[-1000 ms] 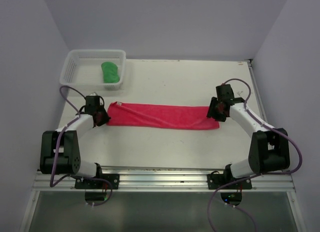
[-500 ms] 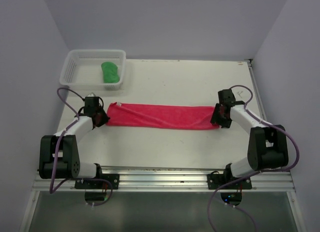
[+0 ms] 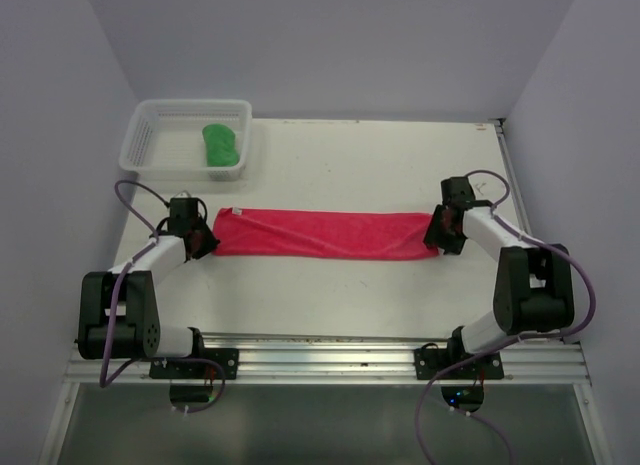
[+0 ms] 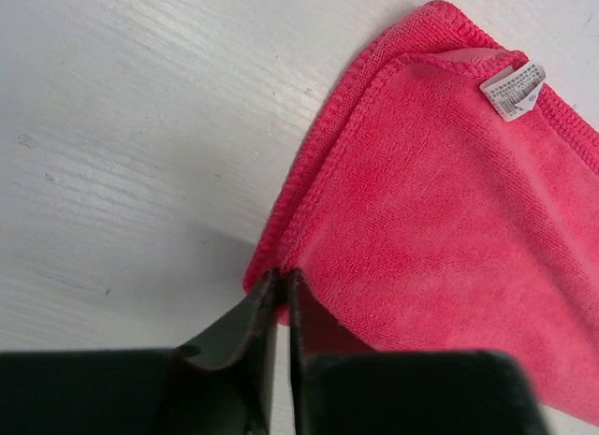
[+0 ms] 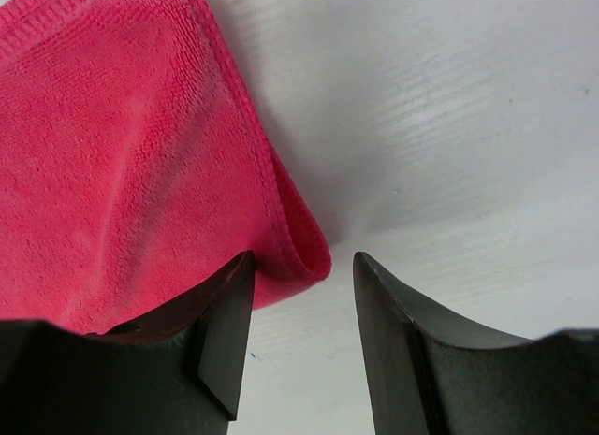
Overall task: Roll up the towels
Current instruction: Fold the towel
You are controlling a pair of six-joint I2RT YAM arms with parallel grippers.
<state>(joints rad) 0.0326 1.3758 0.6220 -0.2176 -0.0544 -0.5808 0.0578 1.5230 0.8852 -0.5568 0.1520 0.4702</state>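
A red towel (image 3: 320, 233) lies flat as a long folded strip across the table. In the left wrist view its left end (image 4: 440, 201) shows a white label (image 4: 513, 89). My left gripper (image 3: 203, 241) is shut on the near left corner of the towel, its fingertips (image 4: 281, 274) pinching the hem. My right gripper (image 3: 440, 235) is open at the towel's right end (image 5: 122, 145). In the right wrist view the folded near corner lies between its spread fingers (image 5: 301, 262), with nothing gripped.
A white mesh basket (image 3: 150, 135) stands at the back left with a rolled green towel (image 3: 222, 145) inside. White walls close in on the left, the back and the right. The table's near edge has a metal rail (image 3: 330, 360).
My right gripper has slid right and slightly nearer, to the towel's end. My left gripper has barely moved. The towel now lies straighter and flatter.
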